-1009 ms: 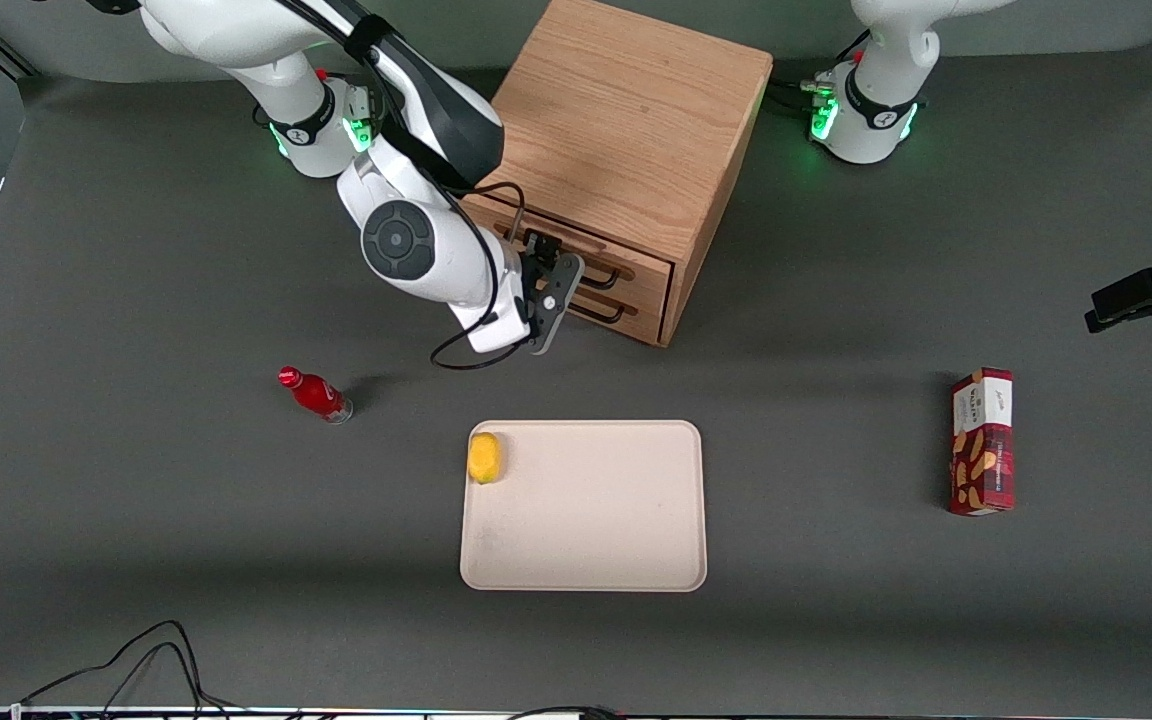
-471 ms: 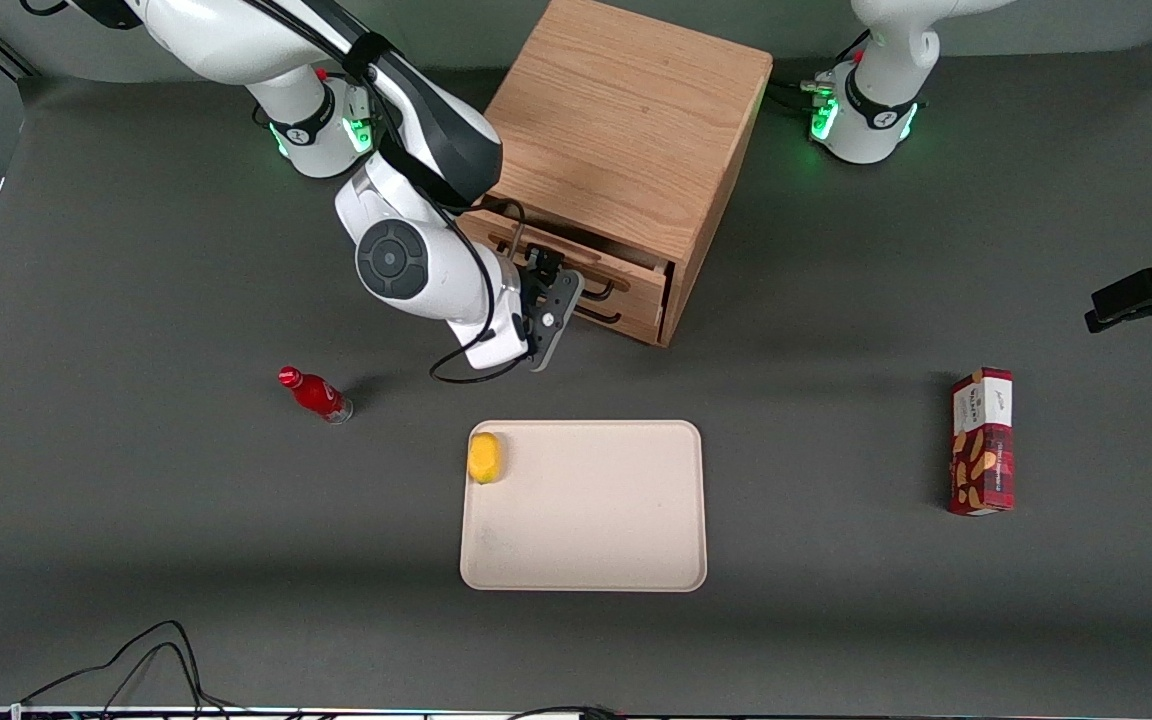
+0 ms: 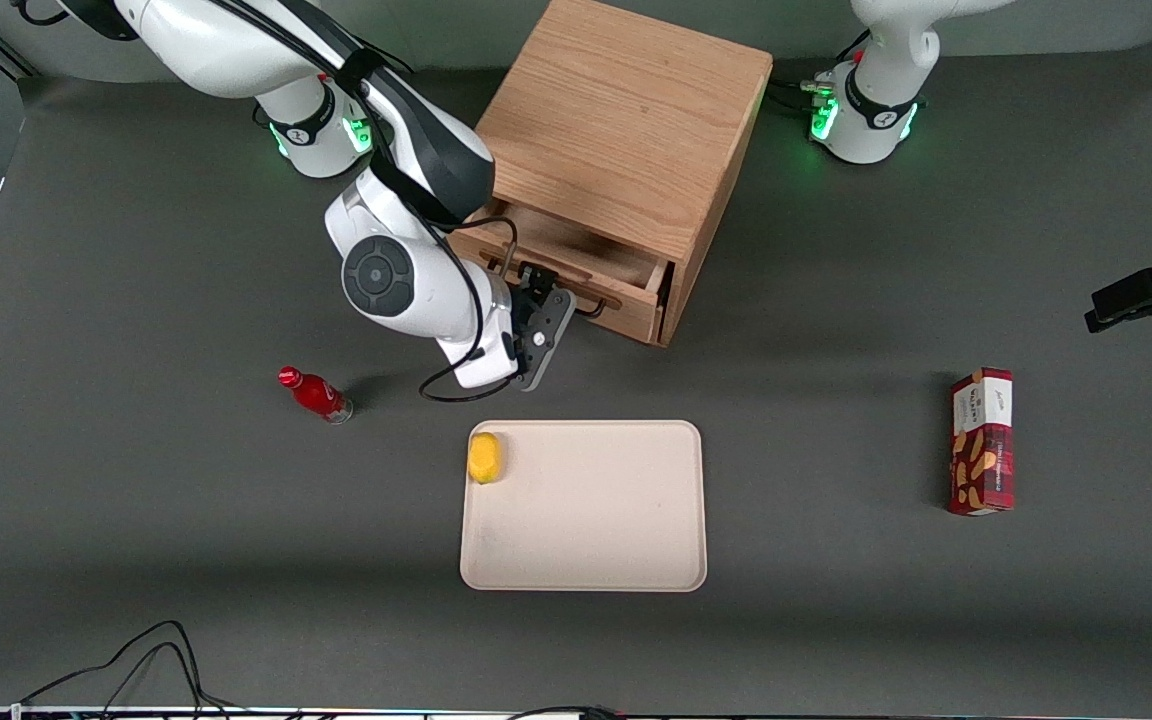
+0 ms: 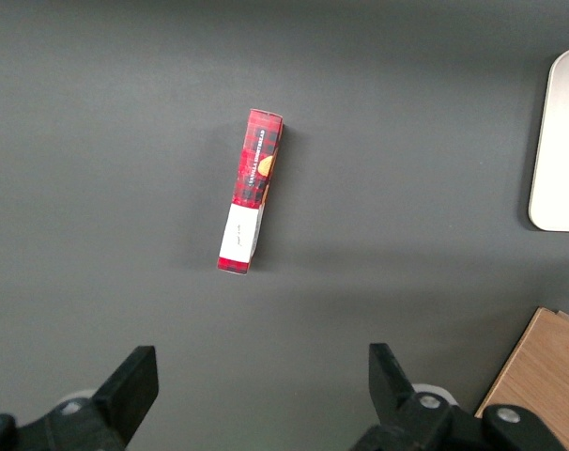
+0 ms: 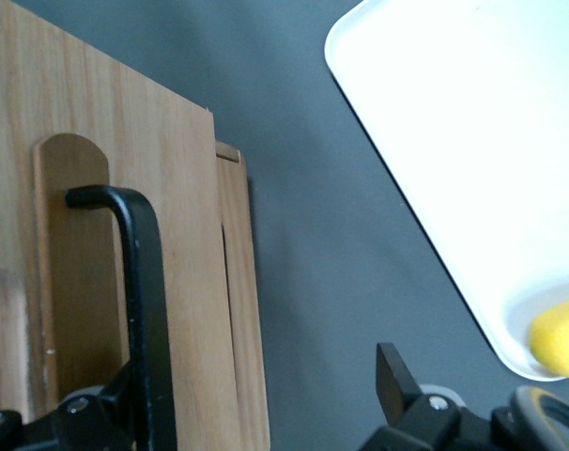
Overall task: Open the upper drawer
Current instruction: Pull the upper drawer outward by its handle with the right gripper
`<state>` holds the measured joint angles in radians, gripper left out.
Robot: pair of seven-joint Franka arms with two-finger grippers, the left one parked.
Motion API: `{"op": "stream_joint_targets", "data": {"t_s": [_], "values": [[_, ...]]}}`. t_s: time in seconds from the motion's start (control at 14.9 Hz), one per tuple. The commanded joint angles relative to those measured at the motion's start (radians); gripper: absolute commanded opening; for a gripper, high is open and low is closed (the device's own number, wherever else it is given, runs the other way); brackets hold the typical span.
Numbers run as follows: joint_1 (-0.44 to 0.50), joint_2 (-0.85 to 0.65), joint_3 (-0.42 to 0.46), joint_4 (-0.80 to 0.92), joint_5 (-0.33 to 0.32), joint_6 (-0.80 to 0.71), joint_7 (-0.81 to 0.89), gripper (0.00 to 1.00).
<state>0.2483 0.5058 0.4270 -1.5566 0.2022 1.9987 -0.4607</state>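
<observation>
1. Near your tool (image 3: 543,292), nearer the front camera, a cream rectangular plastic tray (image 3: 626,520) carries a yellow rounded fruit (image 3: 484,457); a red bottle (image 3: 315,394) stands apart on the dark matte table (image 3: 136,500).
2. The light oak upper drawer (image 3: 576,258) now sits farther out of the oak cabinet (image 3: 626,130) than a second ago.
3. Your tool has one finger on each side of the thin black wire handle (image 5: 139,282); it does not clamp.

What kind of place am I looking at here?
Probably a robot test bench: a gripper at the upper drawer of a lone wooden cabinet on a dark mat, with loose cables.
</observation>
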Motion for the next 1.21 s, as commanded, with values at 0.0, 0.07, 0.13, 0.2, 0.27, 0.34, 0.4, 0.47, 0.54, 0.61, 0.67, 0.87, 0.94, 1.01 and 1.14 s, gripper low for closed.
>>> {"op": "stream_joint_targets", "data": {"t_s": [0.0,0.07,0.13,0.2,0.27,0.34,0.4,0.47,0.54,0.61,0.67,0.87,0.94,1.01,1.14], "values": [[-0.017,0.026,0.001,0.052,-0.014,-0.027,-0.032,1.0],[-0.018,0.026,0.001,0.056,-0.014,-0.034,-0.032,1.0],[-0.024,0.026,-0.001,0.056,-0.014,-0.038,-0.032,1.0],[-0.029,0.028,-0.001,0.058,-0.015,-0.038,-0.032,1.0],[-0.029,0.034,-0.001,0.066,-0.015,-0.038,-0.032,1.0],[-0.03,0.037,-0.005,0.078,-0.015,-0.04,-0.033,1.0],[-0.03,0.037,-0.005,0.079,-0.024,-0.04,-0.033,1.0],[-0.032,0.039,-0.005,0.081,-0.036,-0.038,-0.035,1.0],[-0.038,0.049,-0.005,0.085,-0.038,-0.038,-0.041,1.0],[-0.043,0.053,-0.005,0.101,-0.04,-0.038,-0.044,1.0],[-0.044,0.063,-0.005,0.107,-0.041,-0.038,-0.044,1.0],[-0.044,0.1,-0.005,0.153,-0.059,-0.04,-0.044,1.0],[-0.046,0.112,-0.005,0.17,-0.06,-0.04,-0.044,1.0],[-0.046,0.118,-0.007,0.179,-0.06,-0.04,-0.042,1.0],[-0.046,0.129,-0.007,0.191,-0.061,-0.04,-0.044,1.0]]}}
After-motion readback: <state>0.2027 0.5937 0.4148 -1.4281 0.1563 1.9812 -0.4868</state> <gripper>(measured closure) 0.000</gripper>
